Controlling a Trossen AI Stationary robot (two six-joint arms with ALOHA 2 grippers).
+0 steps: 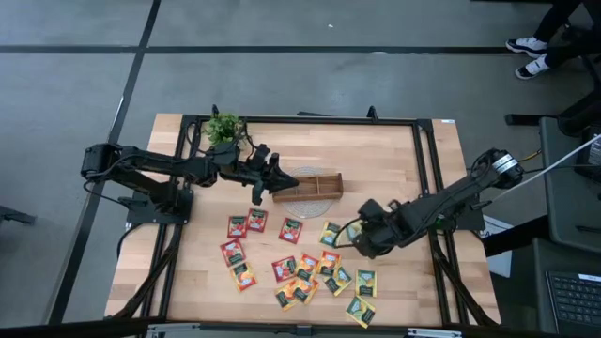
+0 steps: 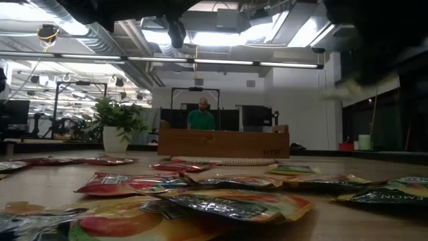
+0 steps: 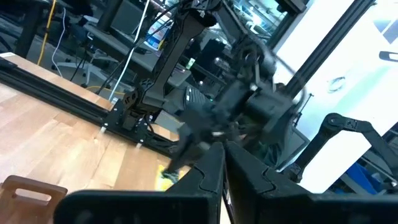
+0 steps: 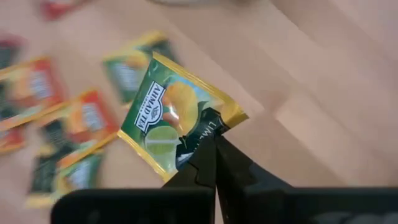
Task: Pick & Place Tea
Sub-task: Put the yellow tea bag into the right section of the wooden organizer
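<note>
Wooden tray [image 1: 308, 186] sits mid-table toward the far edge, on a pale round mat [image 1: 310, 197]; dividers show from above, but what lies in the compartments can't be told. From table height the tray [image 2: 223, 142] is a brown wall blocking any look inside.

Left pincer [image 1: 275, 175] hangs at the tray's left end, fingers clenched with nothing seen between them; in its own wrist view the two dark fingers [image 3: 208, 174] meet in a point, tray handle end [image 3: 28, 190] below.

Right pincer [image 1: 355, 232] is lower right of the tray, clamped on a yellow-green tea sachet [image 4: 177, 115]. In the right wrist view the fingertips [image 4: 208, 155] pinch the sachet's lower corner and it looks lifted clear of the wood, tilted; from above only a bit of that held sachet [image 1: 349, 230] shows beside the pincer.

Rest of the tea [image 1: 299, 272] is scattered flat on the table [image 1: 413, 282] nearer the front: red ones left [image 1: 246, 223], orange and yellow-green mixed in the middle and right, some overlapping. One yellow-green sachet [image 1: 331, 234] lies just beside the right pincer.

Small potted plant [image 1: 223, 128] stands at the far left corner, close behind the left arm. Black frame rails [image 1: 427, 178] run along the table sides. A person in a green top [image 2: 200, 116] is in the room behind the tray; shoes [image 1: 526, 54] show on the floor top right.
</note>
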